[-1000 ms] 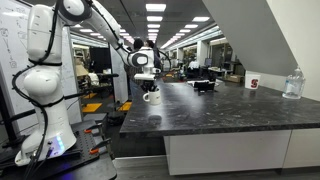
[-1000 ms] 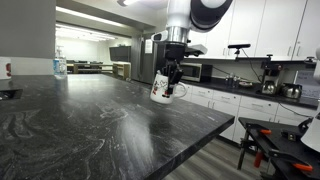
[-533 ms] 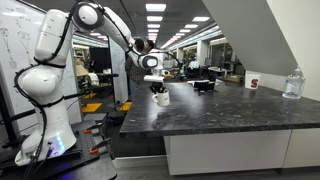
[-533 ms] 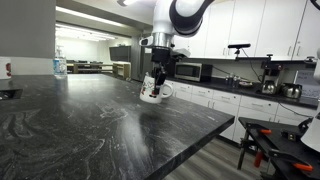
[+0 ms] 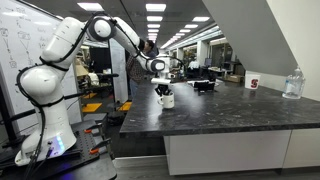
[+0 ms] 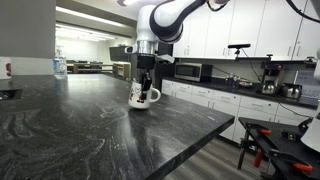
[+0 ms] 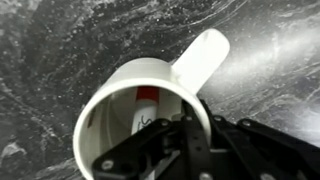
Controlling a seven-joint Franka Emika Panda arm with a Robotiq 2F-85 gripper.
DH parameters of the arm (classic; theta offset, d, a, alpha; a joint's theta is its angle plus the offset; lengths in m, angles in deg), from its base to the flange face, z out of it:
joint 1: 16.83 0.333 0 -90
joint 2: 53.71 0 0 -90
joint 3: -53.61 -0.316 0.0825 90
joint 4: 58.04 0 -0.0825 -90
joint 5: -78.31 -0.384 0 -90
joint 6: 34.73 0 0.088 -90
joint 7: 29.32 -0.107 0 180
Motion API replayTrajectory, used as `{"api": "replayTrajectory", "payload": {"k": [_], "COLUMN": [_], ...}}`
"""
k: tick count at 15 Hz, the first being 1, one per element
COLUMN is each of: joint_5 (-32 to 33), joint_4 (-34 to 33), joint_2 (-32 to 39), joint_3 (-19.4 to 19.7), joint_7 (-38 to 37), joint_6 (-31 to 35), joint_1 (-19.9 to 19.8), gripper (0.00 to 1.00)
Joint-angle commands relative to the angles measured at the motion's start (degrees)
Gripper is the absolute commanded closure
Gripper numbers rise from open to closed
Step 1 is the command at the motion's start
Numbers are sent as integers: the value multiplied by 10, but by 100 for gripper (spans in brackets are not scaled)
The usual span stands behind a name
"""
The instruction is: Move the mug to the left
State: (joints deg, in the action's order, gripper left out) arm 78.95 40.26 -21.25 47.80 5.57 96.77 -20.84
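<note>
The white mug with a side handle hangs from my gripper near the counter's end, and also shows in an exterior view. My gripper is shut on the mug's rim from above. The mug's base is at or just over the dark marbled countertop; I cannot tell if it touches. In the wrist view I look down into the mug, with its handle pointing up-right and a red-capped marker inside. The fingers clamp the rim wall.
A white cup with a red mark and a clear plastic jug stand at the counter's far end, seen also in an exterior view. A black object lies on the counter. The counter edge drops off nearby.
The arm has carried the mug sideways over the counter, away from the edge, and lowered it toward the surface. The gripper has stayed shut on the rim.
</note>
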Motion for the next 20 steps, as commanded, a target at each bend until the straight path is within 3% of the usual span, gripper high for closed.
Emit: {"api": "replayTrajectory", "payload": {"k": [1, 5, 6, 7, 11, 15, 17, 20], "joint_5": [35, 55, 53, 54, 57, 44, 35, 45], "joint_4": [-49, -73, -80, -85, -107, -67, -39, -1], "joint_2": [25, 39, 42, 43, 45, 3, -34, -104], "joint_3": [1, -1, -3, -3, -2, -7, -9, 3], "joint_7": [1, 4, 5, 5, 1, -33, -56, -100], "joint_6": [-34, -47, -63, -76, -113, -63, -32, -52], "joint_1": [5, 5, 3, 4, 6, 12, 13, 21], "gripper": [98, 98, 75, 64, 35, 5, 0, 0]}}
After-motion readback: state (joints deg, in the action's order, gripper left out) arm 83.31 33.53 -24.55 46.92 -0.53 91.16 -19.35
